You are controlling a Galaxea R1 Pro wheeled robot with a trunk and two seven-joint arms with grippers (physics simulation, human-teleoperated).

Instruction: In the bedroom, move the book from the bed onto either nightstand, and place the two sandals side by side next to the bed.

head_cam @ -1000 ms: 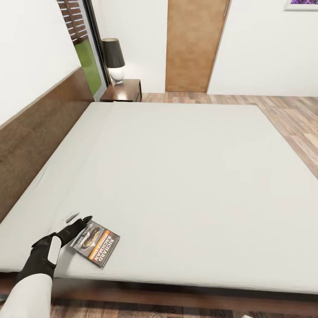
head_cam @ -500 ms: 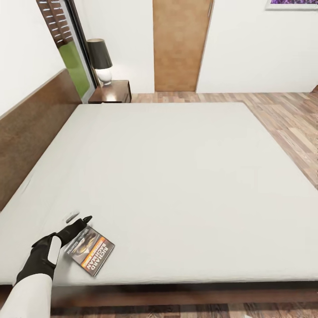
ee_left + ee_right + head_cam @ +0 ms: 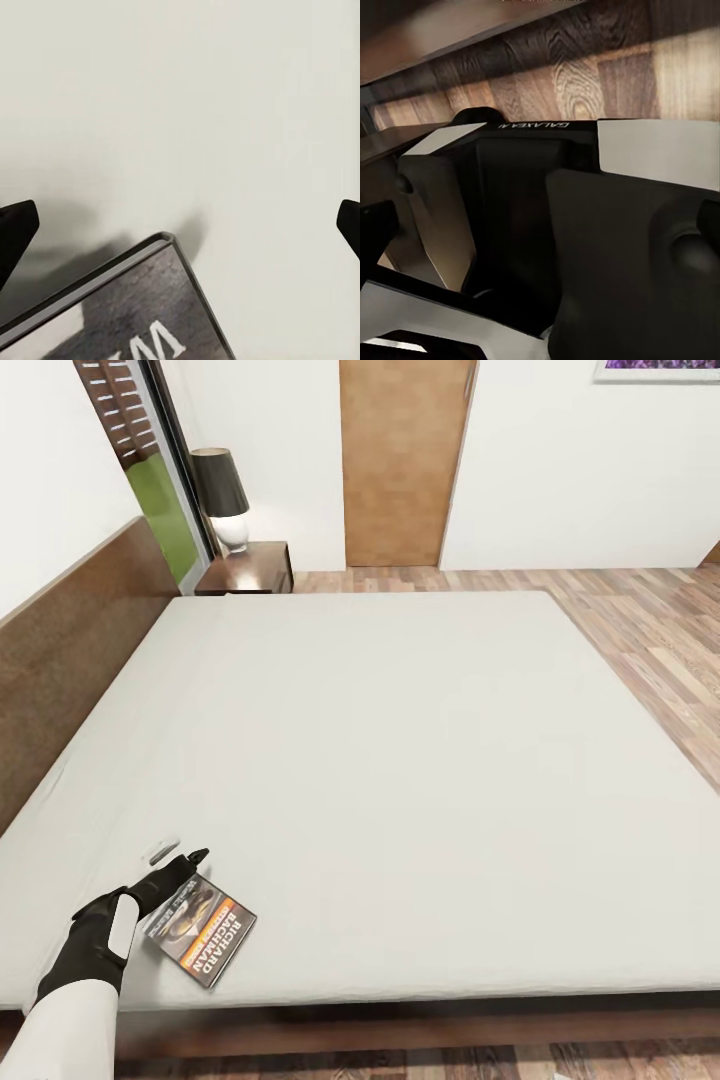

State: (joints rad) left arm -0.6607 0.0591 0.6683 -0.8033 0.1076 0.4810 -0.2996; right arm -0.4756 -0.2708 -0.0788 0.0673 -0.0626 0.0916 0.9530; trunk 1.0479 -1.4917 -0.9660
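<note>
Off-white bed (image 3: 400, 760), dark brown headboard (image 3: 70, 650); dark grey book (image 3: 200, 930) with orange band; black left claw (image 3: 180, 865); tan door (image 3: 400, 460).

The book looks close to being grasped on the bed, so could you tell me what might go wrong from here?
The book lies flat on the mattress, so the open left gripper may push it instead of catching it. It sits near the bed's front edge and could slide off. The nightstand is at the far corner, so carrying it there risks a drop.

White walls (image 3: 560, 470), wood-plank floor (image 3: 650, 630), tan door (image 3: 400, 460).
</note>
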